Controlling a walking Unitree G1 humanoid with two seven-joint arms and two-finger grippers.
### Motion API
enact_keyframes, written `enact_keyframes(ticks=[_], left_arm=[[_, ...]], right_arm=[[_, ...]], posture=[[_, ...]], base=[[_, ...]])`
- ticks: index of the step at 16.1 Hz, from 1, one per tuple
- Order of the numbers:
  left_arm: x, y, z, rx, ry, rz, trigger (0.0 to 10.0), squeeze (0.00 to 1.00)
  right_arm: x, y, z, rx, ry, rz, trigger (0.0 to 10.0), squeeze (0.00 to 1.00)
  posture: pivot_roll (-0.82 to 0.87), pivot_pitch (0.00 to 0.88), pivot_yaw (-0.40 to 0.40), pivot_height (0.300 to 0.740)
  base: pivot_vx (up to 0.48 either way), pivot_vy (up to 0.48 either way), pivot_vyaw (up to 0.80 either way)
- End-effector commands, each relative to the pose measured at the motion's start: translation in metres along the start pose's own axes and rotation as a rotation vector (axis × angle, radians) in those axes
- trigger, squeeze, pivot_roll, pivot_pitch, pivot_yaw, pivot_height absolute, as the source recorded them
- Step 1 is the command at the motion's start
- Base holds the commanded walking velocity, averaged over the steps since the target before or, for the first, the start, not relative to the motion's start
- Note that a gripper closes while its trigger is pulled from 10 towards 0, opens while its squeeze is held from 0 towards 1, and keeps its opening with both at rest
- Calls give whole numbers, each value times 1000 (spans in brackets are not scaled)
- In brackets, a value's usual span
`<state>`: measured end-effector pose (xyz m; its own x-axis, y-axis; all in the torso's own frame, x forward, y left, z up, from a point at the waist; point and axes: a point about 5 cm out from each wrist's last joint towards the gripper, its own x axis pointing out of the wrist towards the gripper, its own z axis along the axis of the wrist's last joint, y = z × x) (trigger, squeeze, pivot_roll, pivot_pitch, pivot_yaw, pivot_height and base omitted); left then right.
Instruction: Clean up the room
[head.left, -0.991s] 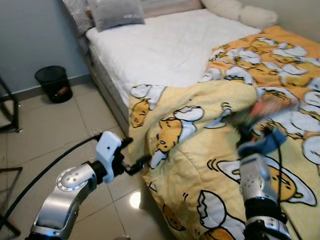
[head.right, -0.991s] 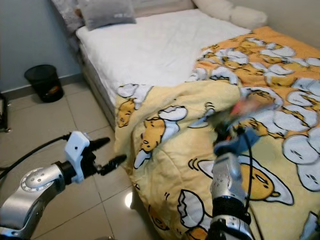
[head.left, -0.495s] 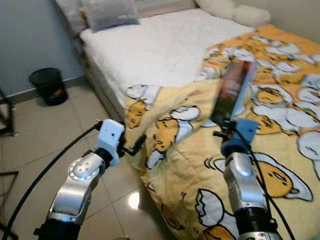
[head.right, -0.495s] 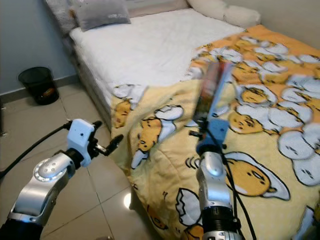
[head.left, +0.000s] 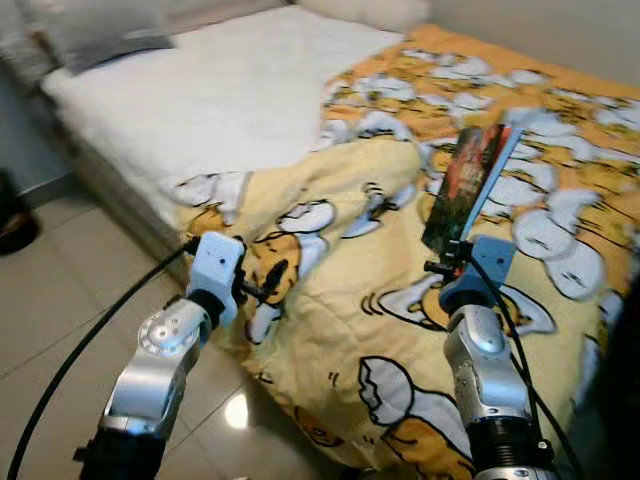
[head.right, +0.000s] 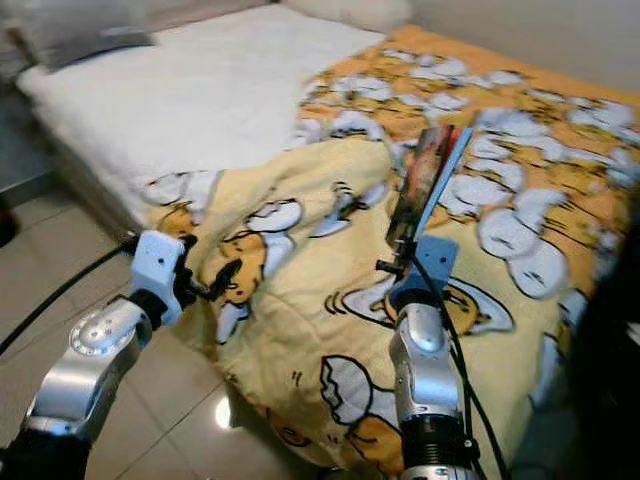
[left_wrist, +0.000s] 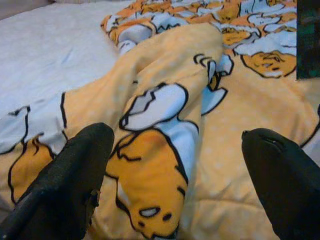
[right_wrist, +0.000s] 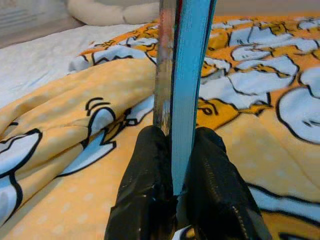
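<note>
**Book held upright above the bed**

While the right end effector (head.right: 404, 258) is clamped on the lower edge of a book (head.left: 468, 184), the book stands upright above the yellow egg-print blanket (head.left: 400, 290) on the bed (head.left: 200, 95). The left end effector (head.left: 268, 283) hangs at the blanket's folded edge near the bedside, its fingers (left_wrist: 75, 175) spread wide with nothing between them, above the tiled floor (head.left: 60, 300).

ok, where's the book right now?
The thin blue-edged book stands upright, clamped in the right gripper, held above the yellow egg-print blanket on the robot's right.
</note>
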<state>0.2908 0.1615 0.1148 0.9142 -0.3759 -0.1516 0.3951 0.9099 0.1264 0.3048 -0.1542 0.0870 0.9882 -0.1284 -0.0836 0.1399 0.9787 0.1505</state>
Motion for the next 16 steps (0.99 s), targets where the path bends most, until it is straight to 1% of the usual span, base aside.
enact_keyframes(ticks=[1,3,4,5,8,10,16], left_arm=[[1,6,1,-5,-4,39,10000,369],[3,8,2,-15,-9,53,10000,369],[4,9,2,-18,-10,58,10000,369],[5,10,3,-16,-12,64,10000,373],[7,11,3,-11,-8,72,10000,373],[7,12,1,1,8,80,10000,373],[7,12,0,9,10,80,10000,380]], right_arm=[[4,10,14,1,-38,46,10000,0],[5,9,11,2,-18,42,10000,0],[5,8,10,14,-10,34,10000,0],[7,7,10,27,4,31,10000,0],[8,6,7,22,32,29,10000,0],[8,7,5,15,53,27,10000,0],[8,7,3,36,76,27,10000,0]], posture=[[10,0,4,740],[10,0,-2,740],[11,0,-5,740],[13,0,-8,740],[15,0,-10,740],[15,0,-10,740],[14,0,-8,740]], base=[[0,0,-800],[0,0,-441],[0,0,0],[0,304,0],[0,326,0],[0,324,-641],[0,323,-800]])
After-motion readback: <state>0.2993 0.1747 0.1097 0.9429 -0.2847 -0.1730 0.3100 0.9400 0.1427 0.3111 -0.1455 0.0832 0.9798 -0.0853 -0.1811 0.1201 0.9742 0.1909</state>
